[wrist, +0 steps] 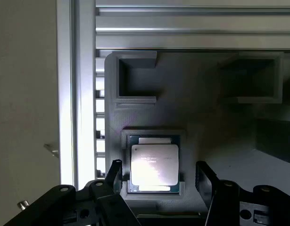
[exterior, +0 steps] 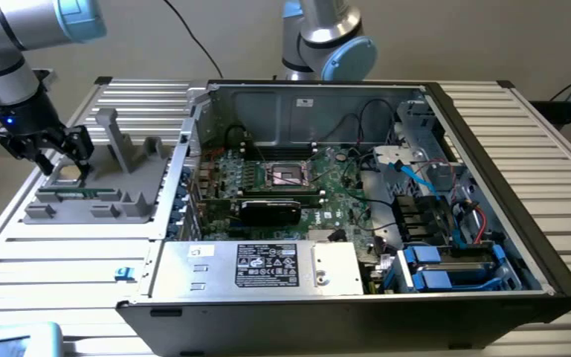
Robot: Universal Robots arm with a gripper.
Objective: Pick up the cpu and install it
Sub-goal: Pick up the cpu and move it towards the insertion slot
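The cpu (wrist: 153, 164), a flat square chip with a silvery top and thin green rim, lies in a square recess of the grey holder tray (wrist: 196, 117). My gripper (wrist: 159, 176) hangs just above it, open, with one dark finger on each side of the chip and not touching it. In the exterior view the gripper (exterior: 59, 158) stands over the cpu (exterior: 66, 175) at the tray's (exterior: 97, 195) far left corner. The motherboard socket (exterior: 291, 175) sits inside the open computer case (exterior: 365, 186), well off to the exterior view's right.
A slatted aluminium table (exterior: 57, 253) bears the tray and the case. The tray has upright grey posts (exterior: 117, 137) beside the gripper. The base and shoulder of my arm (exterior: 326, 41) stand behind the case. Cables and drive bays fill the case's right half.
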